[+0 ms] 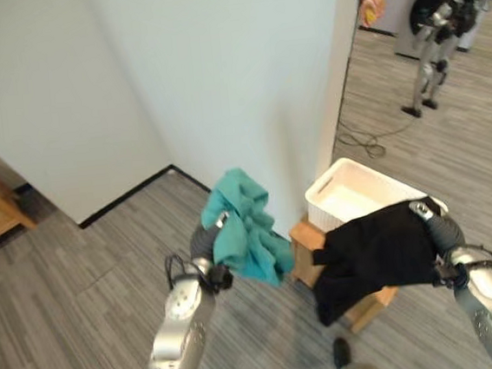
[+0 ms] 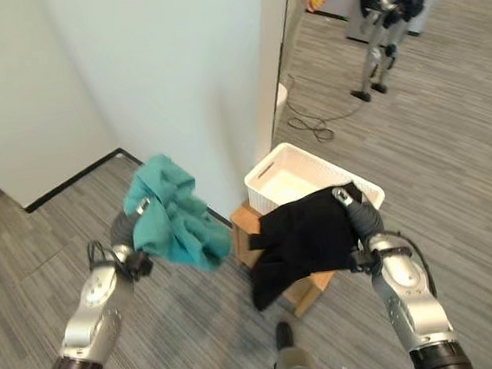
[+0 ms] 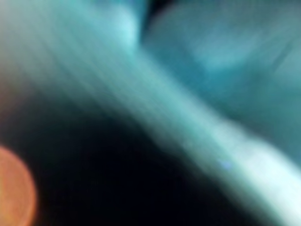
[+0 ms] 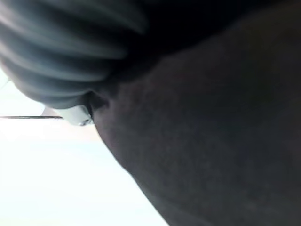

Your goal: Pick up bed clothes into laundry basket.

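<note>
Above the grey plank floor [image 1: 82, 287], the left hand [image 1: 218, 224] lifts a teal garment [image 1: 248, 226] bunched over it, its fingers buried in the folds, so their grip cannot be judged. At 3 o'clock of it, the right hand [image 2: 352, 202] carries a black garment [image 2: 303, 236] draped over its fingers, likewise hiding them. The white laundry basket [image 2: 267, 175] sits on a low wooden stand [image 2: 239, 223], just beyond the black cloth, partly covered by it.
</note>
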Controlling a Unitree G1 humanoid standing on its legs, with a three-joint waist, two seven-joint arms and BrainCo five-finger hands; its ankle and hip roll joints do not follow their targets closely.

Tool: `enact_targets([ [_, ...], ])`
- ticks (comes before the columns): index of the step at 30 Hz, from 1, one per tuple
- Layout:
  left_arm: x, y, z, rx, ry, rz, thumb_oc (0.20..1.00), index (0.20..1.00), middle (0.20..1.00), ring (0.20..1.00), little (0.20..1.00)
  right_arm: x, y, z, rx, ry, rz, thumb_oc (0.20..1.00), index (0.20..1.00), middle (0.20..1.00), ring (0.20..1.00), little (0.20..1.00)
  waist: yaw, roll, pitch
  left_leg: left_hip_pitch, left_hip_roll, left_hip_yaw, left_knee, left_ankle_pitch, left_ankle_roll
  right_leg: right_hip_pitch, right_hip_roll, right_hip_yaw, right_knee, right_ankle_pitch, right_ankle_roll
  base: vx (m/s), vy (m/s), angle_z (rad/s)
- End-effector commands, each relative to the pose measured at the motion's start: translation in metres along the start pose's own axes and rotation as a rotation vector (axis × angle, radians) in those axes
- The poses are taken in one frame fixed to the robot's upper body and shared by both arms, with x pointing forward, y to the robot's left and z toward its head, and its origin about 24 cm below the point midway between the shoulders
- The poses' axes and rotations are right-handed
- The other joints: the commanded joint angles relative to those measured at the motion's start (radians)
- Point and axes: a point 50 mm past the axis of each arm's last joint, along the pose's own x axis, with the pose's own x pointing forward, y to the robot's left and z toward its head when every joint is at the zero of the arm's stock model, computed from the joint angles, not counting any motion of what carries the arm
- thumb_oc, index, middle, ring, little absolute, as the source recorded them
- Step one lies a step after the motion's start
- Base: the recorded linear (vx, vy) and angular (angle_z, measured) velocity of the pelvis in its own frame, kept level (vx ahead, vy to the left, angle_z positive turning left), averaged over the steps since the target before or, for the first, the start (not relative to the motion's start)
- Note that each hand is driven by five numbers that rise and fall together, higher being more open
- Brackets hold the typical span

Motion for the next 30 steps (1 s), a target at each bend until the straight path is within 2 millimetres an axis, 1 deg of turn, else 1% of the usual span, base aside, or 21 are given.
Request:
enact_targets([
  [1, -0.006, -0.007, 0.017, -0.044, -0.063, -0.083, 0.2, 0.2, 0.2, 0.2, 0.2, 0.027, -0.047, 0.101, -0.126, -0.372, -0.122, 0.2, 0.2, 0.2, 0.2, 0.2, 0.034, -0.068, -0.018, -0.086, 0.001, -0.001, -0.029, 0.089, -0.013, 0.09, -0.045, -0.033, 0.029, -0.162, 0.078, 0.02, -0.198, 0.33],
  [2, -0.008, -0.008, 0.016, -0.052, -0.055, -0.098, 0.2, 0.2, 0.2, 0.2, 0.2, 0.033, -0.056, 0.109, -0.166, -0.37, -0.142, 0.2, 0.2, 0.2, 0.2, 0.2, 0.038, -0.069, -0.015, -0.09, 0.005, -0.01, -0.03, 0.092, -0.017, 0.093, -0.04, -0.038, 0.028, -0.165, 0.073, -0.02, -0.121, 0.28],
  [3, -0.008, -0.008, 0.016, -0.053, -0.056, -0.096, 0.2, 0.2, 0.2, 0.2, 0.2, 0.034, -0.056, 0.11, -0.166, -0.371, -0.139, 0.2, 0.2, 0.2, 0.2, 0.2, 0.035, -0.067, -0.014, -0.09, 0.006, -0.011, -0.03, 0.092, -0.017, 0.094, -0.039, -0.04, 0.027, -0.165, 0.073, -0.01, -0.108, 0.12],
  [4, -0.012, -0.01, 0.014, -0.049, -0.037, -0.128, 0.2, 0.2, 0.2, 0.2, 0.2, 0.045, -0.072, 0.126, -0.232, -0.359, -0.18, 0.2, 0.2, 0.2, 0.2, 0.2, 0.048, -0.068, -0.009, -0.089, 0.016, -0.019, -0.031, 0.099, -0.026, 0.104, -0.027, -0.05, 0.021, -0.171, 0.065, -0.01, -0.069, 0.15],
  [5, -0.012, -0.01, 0.014, -0.051, -0.04, -0.124, 0.2, 0.2, 0.2, 0.2, 0.2, 0.047, -0.071, 0.127, -0.233, -0.361, -0.174, 0.2, 0.2, 0.2, 0.2, 0.2, 0.042, -0.066, -0.007, -0.087, 0.017, -0.019, -0.031, 0.099, -0.027, 0.105, -0.027, -0.051, 0.021, -0.171, 0.064, 0.02, -0.092, 0.1],
  [8, -0.015, -0.007, 0.016, -0.023, -0.033, -0.137, 0.2, 0.2, 0.2, 0.2, 0.2, 0.059, -0.087, 0.146, -0.312, -0.327, -0.217, 0.2, 0.2, 0.2, 0.2, 0.2, 0.053, -0.062, -0.003, -0.083, 0.03, -0.025, -0.032, 0.098, -0.036, 0.121, -0.009, -0.064, 0.017, -0.185, 0.057, 0.01, -0.045, 0.07],
  [10, -0.016, -0.007, 0.017, -0.029, -0.031, -0.139, 0.2, 0.2, 0.2, 0.2, 0.2, 0.066, -0.095, 0.151, -0.319, -0.303, -0.242, 0.2, 0.2, 0.2, 0.2, 0.2, 0.051, -0.056, 0.0, -0.082, 0.033, -0.03, -0.033, 0.102, -0.039, 0.128, -0.004, -0.07, 0.018, -0.189, 0.053, -0.01, -0.015, 0.02],
  [14, -0.017, -0.007, 0.015, -0.041, -0.023, -0.139, 0.2, 0.2, 0.2, 0.2, 0.2, 0.073, -0.108, 0.165, -0.391, -0.265, -0.287, 0.2, 0.2, 0.2, 0.2, 0.2, 0.049, -0.047, 0.0, -0.081, 0.035, -0.031, -0.037, 0.11, -0.043, 0.132, -0.001, -0.084, 0.022, -0.193, 0.048, 0.0, 0.0, 0.08],
  [15, -0.017, -0.007, 0.015, -0.043, -0.025, -0.138, 0.2, 0.2, 0.2, 0.2, 0.2, 0.073, -0.108, 0.165, -0.393, -0.266, -0.286, 0.2, 0.2, 0.2, 0.2, 0.2, 0.047, -0.046, 0.0, -0.082, 0.035, -0.031, -0.037, 0.11, -0.043, 0.131, -0.001, -0.084, 0.023, -0.193, 0.048, -0.03, 0.0, 0.14],
  [16, -0.016, -0.009, 0.015, -0.044, -0.02, -0.15, 0.2, 0.2, 0.2, 0.2, 0.2, 0.078, -0.113, 0.173, -0.464, -0.24, -0.318, 0.2, 0.2, 0.2, 0.2, 0.2, 0.046, -0.043, 0.005, -0.089, 0.034, -0.034, -0.039, 0.115, -0.047, 0.127, -0.001, -0.089, 0.025, -0.194, 0.047, -0.03, -0.002, 0.07],
  [17, -0.016, -0.01, 0.015, -0.046, -0.016, -0.154, 0.2, 0.2, 0.2, 0.2, 0.2, 0.079, -0.117, 0.175, -0.484, -0.221, -0.336, 0.2, 0.2, 0.2, 0.2, 0.2, 0.048, -0.043, 0.007, -0.092, 0.033, -0.036, -0.039, 0.117, -0.048, 0.125, 0.0, -0.091, 0.025, -0.194, 0.046, -0.03, -0.002, 0.05],
  [18, -0.015, -0.01, 0.015, -0.049, -0.019, -0.152, 0.2, 0.2, 0.2, 0.2, 0.2, 0.08, -0.116, 0.177, -0.486, -0.223, -0.332, 0.2, 0.2, 0.2, 0.2, 0.2, 0.044, -0.04, 0.007, -0.093, 0.033, -0.036, -0.039, 0.117, -0.048, 0.125, 0.0, -0.092, 0.025, -0.194, 0.046, -0.01, -0.004, 0.04],
  [20, -0.016, -0.01, 0.013, -0.051, -0.009, -0.16, 0.2, 0.2, 0.2, 0.2, 0.2, 0.083, -0.123, 0.182, -0.556, -0.183, -0.373, 0.2, 0.2, 0.2, 0.2, 0.2, 0.045, -0.038, 0.01, -0.099, 0.03, -0.039, -0.039, 0.119, -0.048, 0.121, -0.001, -0.091, 0.021, -0.192, 0.044, -0.01, -0.013, 0.04],
  [21, -0.016, -0.01, 0.014, -0.051, -0.007, -0.167, 0.2, 0.2, 0.2, 0.2, 0.2, 0.086, -0.13, 0.183, -0.558, -0.158, -0.418, 0.2, 0.2, 0.2, 0.2, 0.2, 0.051, -0.036, 0.017, -0.104, 0.029, -0.039, -0.039, 0.121, -0.049, 0.114, -0.001, -0.09, 0.018, -0.188, 0.044, -0.03, -0.019, 0.04],
  [23, -0.016, -0.01, 0.015, -0.053, -0.012, -0.169, 0.2, 0.2, 0.2, 0.2, 0.2, 0.094, -0.127, 0.183, -0.551, -0.143, -0.427, 0.2, 0.2, 0.2, 0.2, 0.2, 0.057, -0.028, 0.029, -0.116, 0.028, -0.039, -0.038, 0.124, -0.048, 0.1, -0.001, -0.084, 0.014, -0.181, 0.043, -0.04, -0.017, -0.01],
  [24, -0.016, -0.01, 0.016, -0.054, -0.013, -0.168, 0.2, 0.2, 0.2, 0.2, 0.2, 0.094, -0.126, 0.184, -0.552, -0.144, -0.426, 0.2, 0.2, 0.2, 0.2, 0.2, 0.056, -0.028, 0.029, -0.116, 0.028, -0.038, -0.038, 0.124, -0.048, 0.099, -0.001, -0.083, 0.015, -0.181, 0.043, -0.05, -0.013, -0.03],
  [26, -0.014, -0.008, 0.018, -0.04, -0.025, -0.161, 0.2, 0.2, 0.2, 0.2, 0.2, 0.103, -0.119, 0.175, -0.559, -0.115, -0.4, 0.2, 0.2, 0.2, 0.2, 0.2, 0.063, -0.02, 0.045, -0.134, 0.027, -0.037, -0.038, 0.128, -0.049, 0.078, -0.001, -0.078, 0.011, -0.175, 0.043, -0.08, -0.011, -0.03],
  [27, -0.014, -0.008, 0.02, -0.04, -0.031, -0.157, 0.2, 0.2, 0.2, 0.2, 0.2, 0.104, -0.118, 0.177, -0.558, -0.116, -0.404, 0.2, 0.2, 0.2, 0.2, 0.2, 0.065, -0.018, 0.049, -0.143, 0.027, -0.037, -0.037, 0.131, -0.05, 0.07, -0.001, -0.077, 0.011, -0.173, 0.043, -0.07, -0.016, -0.02],
  [28, -0.014, -0.008, 0.021, -0.042, -0.038, -0.151, 0.2, 0.2, 0.2, 0.2, 0.2, 0.107, -0.115, 0.173, -0.546, -0.107, -0.397, 0.2, 0.2, 0.2, 0.2, 0.2, 0.067, -0.015, 0.053, -0.15, 0.027, -0.037, -0.037, 0.133, -0.05, 0.061, 0.0, -0.077, 0.011, -0.171, 0.042, -0.07, -0.023, -0.03],
  [29, -0.014, -0.008, 0.022, -0.048, -0.046, -0.146, 0.2, 0.2, 0.2, 0.2, 0.2, 0.111, -0.11, 0.161, -0.536, -0.082, -0.378, 0.2, 0.2, 0.2, 0.2, 0.2, 0.073, -0.009, 0.067, -0.165, 0.027, -0.036, -0.037, 0.14, -0.05, 0.046, 0.001, -0.078, 0.011, -0.167, 0.042, -0.04, -0.023, -0.03],
  [30, -0.014, -0.008, 0.022, -0.048, -0.045, -0.146, 0.2, 0.2, 0.2, 0.2, 0.2, 0.111, -0.11, 0.161, -0.536, -0.081, -0.378, 0.2, 0.2, 0.2, 0.2, 0.2, 0.073, -0.01, 0.065, -0.167, 0.027, -0.036, -0.037, 0.14, -0.05, 0.044, 0.001, -0.078, 0.011, -0.167, 0.042, -0.07, -0.024, -0.01],
])
